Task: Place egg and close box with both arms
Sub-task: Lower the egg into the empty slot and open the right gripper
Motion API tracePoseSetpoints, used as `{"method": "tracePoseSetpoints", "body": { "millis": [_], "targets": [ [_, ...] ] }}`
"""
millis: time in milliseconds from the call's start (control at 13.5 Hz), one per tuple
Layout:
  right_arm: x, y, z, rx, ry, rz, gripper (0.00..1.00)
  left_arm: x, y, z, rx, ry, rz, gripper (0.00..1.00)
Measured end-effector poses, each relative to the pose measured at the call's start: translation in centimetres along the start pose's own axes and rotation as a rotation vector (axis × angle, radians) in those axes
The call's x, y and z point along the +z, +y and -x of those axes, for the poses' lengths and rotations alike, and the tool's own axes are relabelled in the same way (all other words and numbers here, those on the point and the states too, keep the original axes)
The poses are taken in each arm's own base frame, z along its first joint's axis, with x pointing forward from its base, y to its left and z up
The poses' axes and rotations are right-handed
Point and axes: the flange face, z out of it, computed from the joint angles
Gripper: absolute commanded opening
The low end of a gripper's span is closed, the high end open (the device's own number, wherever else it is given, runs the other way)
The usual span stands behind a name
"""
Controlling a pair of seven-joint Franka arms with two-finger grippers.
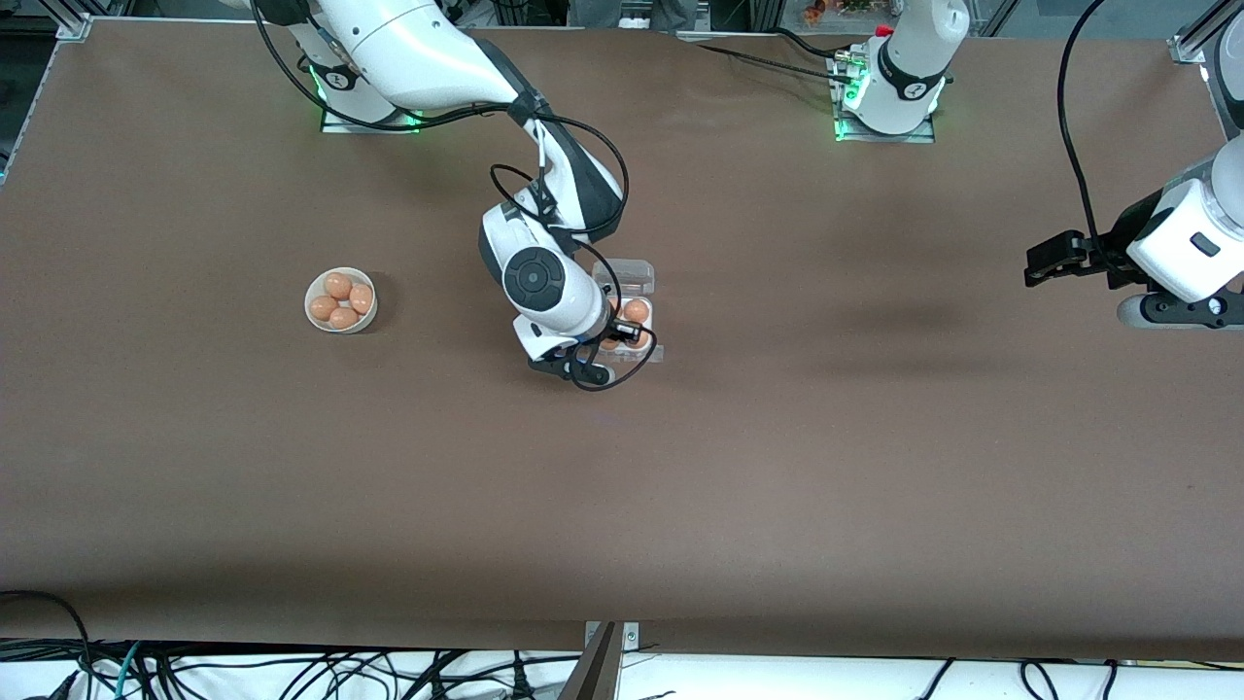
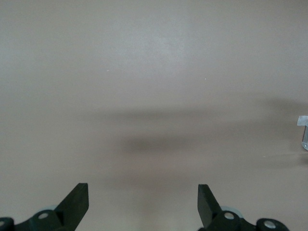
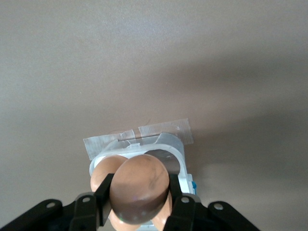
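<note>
R pincer (image 3: pixel 138 204) is gripping egg (image 3: pixel 139 187) over box (image 1: pixel 630 326); releasing off-cell, it's risking a roll onto desk (image 1: pixel 777 467). L pincer (image 2: pixel 143 204) is waiting, fingers apart.

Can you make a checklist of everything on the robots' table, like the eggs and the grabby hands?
Surface: brown table, mostly bare.
Job's things: clear box near the middle, lid open, at least one egg already inside. Another egg is held over the box.
Clutter: white bowl with four eggs, toward the right arm's end of the table.
Grippers: right gripper shut on the egg, over the box. Left gripper open and empty, waiting over bare table at the left arm's end.
Cables: black cables looping along the right arm; more cables below the table's near edge.
Surroundings: green-lit arm bases along the table's top edge in the front view.
</note>
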Motion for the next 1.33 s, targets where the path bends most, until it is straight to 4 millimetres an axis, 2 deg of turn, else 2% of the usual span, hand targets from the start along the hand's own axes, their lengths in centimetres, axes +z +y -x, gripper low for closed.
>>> {"method": "tracePoseSetpoints", "body": {
  "millis": [370, 444, 518, 591, 1109, 1331],
  "targets": [
    [1.1, 0.0, 0.4, -0.003, -0.015, 0.011, 0.26, 0.0, -0.1, 0.0, -0.001, 0.0, 0.0, 1.0],
    [1.2, 0.0, 0.5, -0.004, -0.018, 0.013, 0.36, 0.0, -0.1, 0.0, -0.001, 0.0, 0.0, 1.0],
    [1.2, 0.0, 0.5, -0.004, -0.019, 0.013, 0.78, 0.0, -0.1, 0.0, -0.001, 0.0, 0.0, 1.0],
    [1.2, 0.0, 0.5, -0.003, -0.02, 0.012, 1.0, 0.0, -0.1, 0.0, -0.001, 0.0, 0.0, 1.0],
    [1.0, 0.1, 0.3, -0.003, -0.018, 0.011, 1.0, 0.0, -0.1, 0.0, -0.002, 0.0, 0.0, 1.0],
    [-0.1, 1.1, -1.5, -0.06, 0.031, 0.033, 1.0, 0.0, -0.1, 0.0, -0.002, 0.0, 0.0, 1.0]
  ]
}}
